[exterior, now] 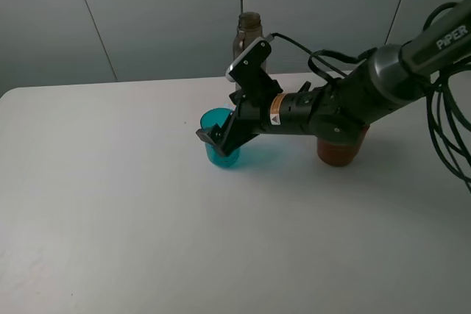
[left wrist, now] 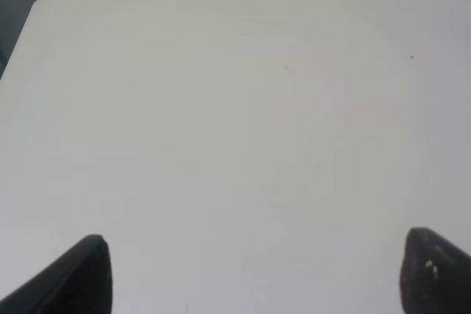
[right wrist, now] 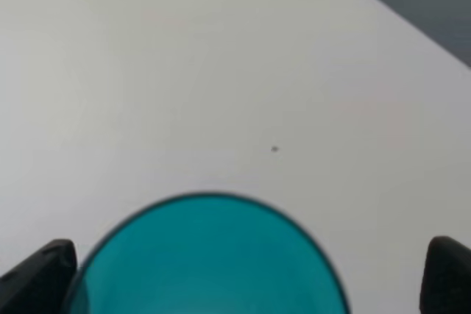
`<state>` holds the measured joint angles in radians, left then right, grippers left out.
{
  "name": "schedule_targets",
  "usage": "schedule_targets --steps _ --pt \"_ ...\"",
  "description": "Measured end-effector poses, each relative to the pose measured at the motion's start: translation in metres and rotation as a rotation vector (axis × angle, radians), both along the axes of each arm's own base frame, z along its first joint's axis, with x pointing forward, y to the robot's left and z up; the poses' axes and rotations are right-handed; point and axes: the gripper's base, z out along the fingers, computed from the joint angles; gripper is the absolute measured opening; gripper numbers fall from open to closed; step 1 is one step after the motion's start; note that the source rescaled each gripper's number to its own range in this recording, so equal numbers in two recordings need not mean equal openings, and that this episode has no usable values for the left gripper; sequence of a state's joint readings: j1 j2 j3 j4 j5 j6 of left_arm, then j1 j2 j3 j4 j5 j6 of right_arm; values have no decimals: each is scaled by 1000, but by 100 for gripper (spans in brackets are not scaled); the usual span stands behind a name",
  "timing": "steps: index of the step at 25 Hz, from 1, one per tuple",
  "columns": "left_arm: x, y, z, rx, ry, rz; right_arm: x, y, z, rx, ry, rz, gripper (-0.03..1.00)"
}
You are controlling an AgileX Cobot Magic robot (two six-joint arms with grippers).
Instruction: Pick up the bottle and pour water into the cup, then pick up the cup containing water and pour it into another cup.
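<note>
Teal cup (right wrist: 210, 259) sits between the right end effector (right wrist: 243, 273)'s spread fingers, unclamped; judging by this, close squarely mid-wall, lift level toward the red-orange cup (exterior: 340, 151)

A white table (exterior: 110, 204) with rounded corners stands before a grey panelled wall (exterior: 147, 12).

right arm (exterior: 346, 104): black w/ grey joint, white "piper" lettering, orange-yellow warning label, white wrist cam bracket, black cables looping on the right.
</note>
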<state>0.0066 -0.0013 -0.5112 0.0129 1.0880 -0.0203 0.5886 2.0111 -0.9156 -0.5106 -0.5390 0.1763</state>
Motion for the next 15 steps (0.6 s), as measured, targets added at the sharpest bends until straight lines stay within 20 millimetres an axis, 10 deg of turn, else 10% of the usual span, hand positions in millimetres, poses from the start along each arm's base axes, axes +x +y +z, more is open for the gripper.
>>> schedule_targets --steps 15 --pt "0 0 0 0 0 0 -48 -92 135 -160 356 -562 99"
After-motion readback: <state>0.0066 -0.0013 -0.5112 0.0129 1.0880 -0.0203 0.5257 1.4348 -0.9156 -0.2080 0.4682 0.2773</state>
